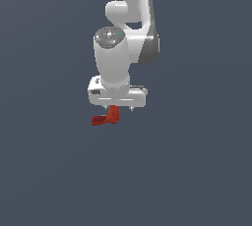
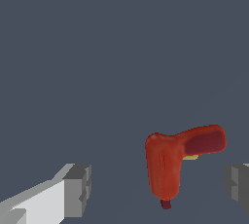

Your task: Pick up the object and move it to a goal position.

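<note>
Gripper (image 2: 158,189) spread wide, holding nothing; object (image 2: 170,162) between the fingers (image 2: 78,191), nearer one, touching neither.

No text, label, brand, number or sign can be read anywhere in the exterior view or the wrist view.

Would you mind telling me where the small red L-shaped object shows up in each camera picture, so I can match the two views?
Exterior view: the red object sits just under the white gripper, near the picture's middle.
Wrist view: the red object lies between the two grey fingertips, closer to one of them, touching neither.
Shared landmark: the gripper itself, seen from outside in one view and by its fingertips in the other.
</note>
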{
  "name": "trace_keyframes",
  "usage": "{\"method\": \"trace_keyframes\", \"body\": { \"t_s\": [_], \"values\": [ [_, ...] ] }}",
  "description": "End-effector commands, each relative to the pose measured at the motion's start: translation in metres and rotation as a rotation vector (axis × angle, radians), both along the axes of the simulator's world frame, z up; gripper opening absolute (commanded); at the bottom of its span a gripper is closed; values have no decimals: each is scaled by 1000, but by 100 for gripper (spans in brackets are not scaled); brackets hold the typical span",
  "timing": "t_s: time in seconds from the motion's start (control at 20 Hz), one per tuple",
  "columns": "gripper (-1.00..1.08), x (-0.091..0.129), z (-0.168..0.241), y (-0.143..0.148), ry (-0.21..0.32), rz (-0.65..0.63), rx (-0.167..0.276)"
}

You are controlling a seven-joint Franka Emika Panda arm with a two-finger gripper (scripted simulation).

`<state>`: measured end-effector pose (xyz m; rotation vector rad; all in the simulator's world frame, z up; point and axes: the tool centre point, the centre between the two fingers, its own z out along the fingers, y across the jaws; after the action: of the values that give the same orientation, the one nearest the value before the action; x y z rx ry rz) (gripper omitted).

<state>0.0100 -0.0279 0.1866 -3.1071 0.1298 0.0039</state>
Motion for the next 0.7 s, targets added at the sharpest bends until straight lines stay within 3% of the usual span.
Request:
{"method": "trace_keyframes", "body": {
  "t_s": [0.0,0.35,0.65],
  "values": [
    [108,-1,-7,-7,22,-45,18],
    [108,-9,-40,-35,127,-259,109],
    [108,-21,-79,-65,263,-524,234]
  ]
}}
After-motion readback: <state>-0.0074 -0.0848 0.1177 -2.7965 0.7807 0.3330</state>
